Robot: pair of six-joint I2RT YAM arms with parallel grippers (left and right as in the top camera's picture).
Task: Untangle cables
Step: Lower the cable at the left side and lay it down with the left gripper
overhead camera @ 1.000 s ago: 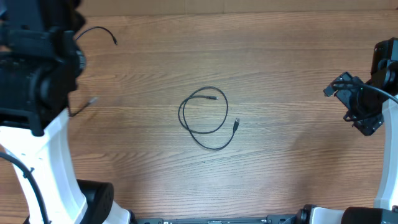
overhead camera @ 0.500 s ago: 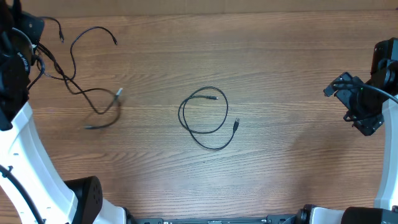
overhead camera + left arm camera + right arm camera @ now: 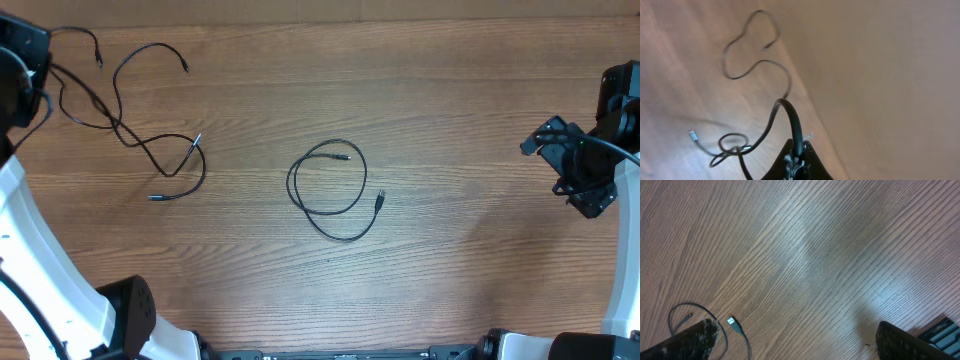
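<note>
Left gripper [image 3: 798, 161]: fingers pressed together, pinching one black cord, held off the wood at the far left of the table [image 3: 460, 90]. The cord arches out of the fingertips and trails down to the surface.

Right gripper [image 3: 577, 180]: fingers spread wide, holding nothing, at the right edge, well apart from every cord.

Separated cords [image 3: 135, 125]: upper left of the table. Apparently two strands with four loose ends showing, one held above the other. The left wrist view shows a small twist [image 3: 733, 145] where the held cord's own two ends cross, with a pale plug [image 3: 692, 134] near it.

Looped cord [image 3: 328, 190]: centre of the table, lying alone in one open ring, both ends free. Judged already separated.

Step in hand, as judged: drawing the pinched strand away from its partner.

Handling advice: keep the held cord clear of the second strand while laying it down. Release only once both strands lie apart.
</note>
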